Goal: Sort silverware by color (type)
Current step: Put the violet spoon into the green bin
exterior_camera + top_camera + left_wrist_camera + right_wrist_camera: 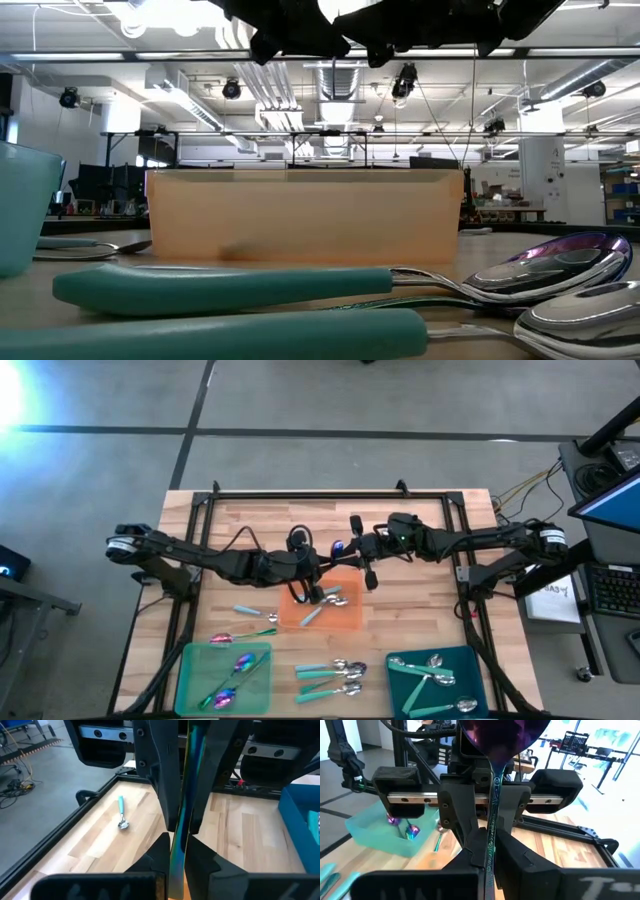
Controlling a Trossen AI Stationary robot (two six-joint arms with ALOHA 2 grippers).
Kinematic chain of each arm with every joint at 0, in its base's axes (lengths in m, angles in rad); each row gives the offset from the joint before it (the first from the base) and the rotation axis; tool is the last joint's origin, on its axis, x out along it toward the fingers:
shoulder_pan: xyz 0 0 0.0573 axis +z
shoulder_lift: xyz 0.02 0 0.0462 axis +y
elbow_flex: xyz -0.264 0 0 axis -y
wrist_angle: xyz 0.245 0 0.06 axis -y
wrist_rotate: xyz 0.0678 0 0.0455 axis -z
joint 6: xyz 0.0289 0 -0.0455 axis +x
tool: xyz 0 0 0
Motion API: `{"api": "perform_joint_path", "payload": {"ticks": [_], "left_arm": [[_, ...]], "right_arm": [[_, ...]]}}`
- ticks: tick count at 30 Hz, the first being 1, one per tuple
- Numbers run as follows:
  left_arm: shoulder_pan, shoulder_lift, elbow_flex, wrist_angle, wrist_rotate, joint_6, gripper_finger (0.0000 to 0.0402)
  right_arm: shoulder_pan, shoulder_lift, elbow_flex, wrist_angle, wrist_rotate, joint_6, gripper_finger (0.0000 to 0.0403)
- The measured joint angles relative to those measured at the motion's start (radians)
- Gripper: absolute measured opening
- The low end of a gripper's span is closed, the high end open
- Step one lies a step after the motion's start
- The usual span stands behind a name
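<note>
Both arms meet above the orange tray (345, 622). Right gripper (489, 851) closed on an iridescent spoon (504, 732); left gripper (181, 827) clamped on the same spoon's handle. Orange tray: two spoons. Green tray (190, 672): purple-bowled spoons (236, 670). Teal tray (470, 660): teal-handled spoons (430, 672). More spoons (335, 678) loose on the surface (420, 630).

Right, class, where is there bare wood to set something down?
Bare: wood between orange tray and teal tray, and the back strip. Crowded: front, between green tray and teal tray, with loose spoons; centre, left end effector and right end effector share one spoon.
</note>
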Motion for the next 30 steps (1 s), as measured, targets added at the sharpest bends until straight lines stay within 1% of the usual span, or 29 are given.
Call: {"api": "perform_joint_path", "payload": {"ticks": [4, 6, 11, 13, 15, 18, 20, 23, 25, 30], "left_arm": [[0.001, -0.012, 0.000, -0.026, -0.001, -0.003, 0.0016], [0.001, -0.016, 0.000, -0.035, -0.009, -0.022, 0.0016], [0.002, -0.018, 0.000, -0.063, -0.010, -0.070, 0.0016], [0.000, -0.029, 0.000, -0.110, 0.002, -0.114, 0.0016], [0.000, -0.044, 0.009, -0.186, 0.036, -0.169, 0.0016], [-0.012, -0.069, 0.030, -0.323, 0.106, -0.262, 0.0016], [-0.029, -0.081, 0.044, -0.396, 0.188, -0.331, 0.0016], [-0.067, -0.085, 0.055, -0.482, 0.344, -0.433, 0.0016], [-0.102, -0.085, 0.065, -0.553, 0.424, -0.500, 0.0016], [-0.225, -0.085, 0.091, -0.708, 0.534, -0.669, 0.0016]], "right_arm": [[0.000, -0.003, 0.001, -0.013, 0.000, 0.004, 0.0050], [0.001, -0.005, 0.001, -0.013, 0.021, 0.027, 0.0072], [0.000, -0.008, 0.001, -0.046, 0.064, 0.127, 0.0116], [-0.004, -0.016, 0.001, -0.086, 0.067, 0.163, 0.0127], [-0.010, -0.027, 0.001, -0.131, 0.068, 0.189, 0.0134], [-0.017, -0.032, 0.001, -0.195, 0.071, 0.220, 0.0138], [-0.021, -0.032, 0.001, -0.229, 0.072, 0.234, 0.0137], [-0.021, -0.030, 0.001, -0.261, 0.072, 0.257, 0.0132], [-0.021, -0.029, 0.001, -0.284, 0.071, 0.275, 0.0127], [-0.019, -0.029, 0.001, -0.288, 0.069, 0.303, 0.0116]]}}
